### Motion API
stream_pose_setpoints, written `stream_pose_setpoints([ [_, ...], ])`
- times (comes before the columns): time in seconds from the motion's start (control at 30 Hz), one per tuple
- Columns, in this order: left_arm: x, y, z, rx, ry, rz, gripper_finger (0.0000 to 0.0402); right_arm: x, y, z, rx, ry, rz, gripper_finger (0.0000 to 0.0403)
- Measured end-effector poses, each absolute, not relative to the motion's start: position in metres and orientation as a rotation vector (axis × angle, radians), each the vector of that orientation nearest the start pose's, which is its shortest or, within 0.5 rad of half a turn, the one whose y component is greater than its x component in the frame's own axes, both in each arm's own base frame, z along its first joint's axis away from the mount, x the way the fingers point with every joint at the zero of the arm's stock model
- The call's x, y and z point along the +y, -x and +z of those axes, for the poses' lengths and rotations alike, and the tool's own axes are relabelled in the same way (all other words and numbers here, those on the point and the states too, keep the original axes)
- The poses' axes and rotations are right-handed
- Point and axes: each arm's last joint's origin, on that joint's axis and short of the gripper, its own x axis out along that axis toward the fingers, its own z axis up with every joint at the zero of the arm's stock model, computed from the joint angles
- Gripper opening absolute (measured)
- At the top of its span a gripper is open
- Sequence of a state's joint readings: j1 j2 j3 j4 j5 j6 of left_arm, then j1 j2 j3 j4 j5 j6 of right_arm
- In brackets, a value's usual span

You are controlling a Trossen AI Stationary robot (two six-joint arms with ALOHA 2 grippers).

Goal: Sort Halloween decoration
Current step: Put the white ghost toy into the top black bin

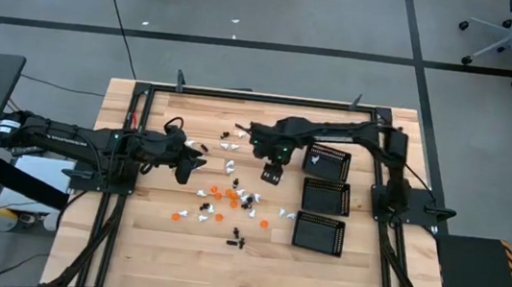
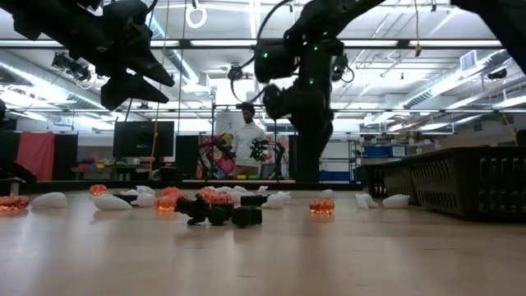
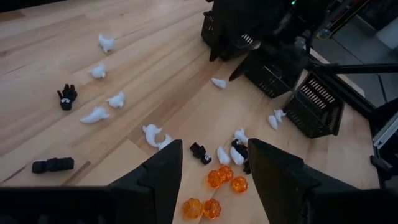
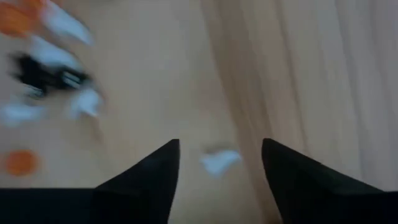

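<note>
We find no readable text, labels, brands or numbers anywhere; background signage in the low view is too small.

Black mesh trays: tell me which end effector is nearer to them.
Right. The right end effector hangs just beside the black mesh trays, over the trinkets; the left end effector is farther off, across the scattered trinkets.

A robotics lab: strip-lit ceiling (image 2: 427, 82), shelving (image 2: 386, 152), office chair (image 1: 510, 37), taped floor (image 1: 277, 44)

Overhead, table-level and two wrist views — all share the trinkets (image 1: 231, 197).
</note>
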State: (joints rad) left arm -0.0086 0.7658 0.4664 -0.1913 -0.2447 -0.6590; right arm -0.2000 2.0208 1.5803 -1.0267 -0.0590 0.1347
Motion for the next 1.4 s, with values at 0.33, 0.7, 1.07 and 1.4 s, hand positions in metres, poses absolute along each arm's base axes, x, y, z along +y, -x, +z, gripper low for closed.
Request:
stream_pose_setpoints([
  [0.33, 0.005, -0.166, 0.226, 0.403, 0.587, 0.358, 0.0192, -0.077, -0.390, 0.154, 1.609, -0.362, -0.261, 0.0252],
  [0.7, 0.004, -0.166, 0.226, 0.417, 0.568, 0.342, 0.0192, -0.082, -0.379, 0.141, 1.635, -0.441, -0.250, 0.0201],
  [1.07, 0.004, -0.166, 0.226, 0.416, 0.566, 0.341, 0.0192, -0.081, -0.378, 0.136, 1.629, -0.398, -0.222, 0.0117],
  [1.4, 0.004, -0.166, 0.226, 0.416, 0.565, 0.340, 0.0192, -0.090, -0.388, 0.152, 1.596, -0.373, -0.097, 0.0087],
])
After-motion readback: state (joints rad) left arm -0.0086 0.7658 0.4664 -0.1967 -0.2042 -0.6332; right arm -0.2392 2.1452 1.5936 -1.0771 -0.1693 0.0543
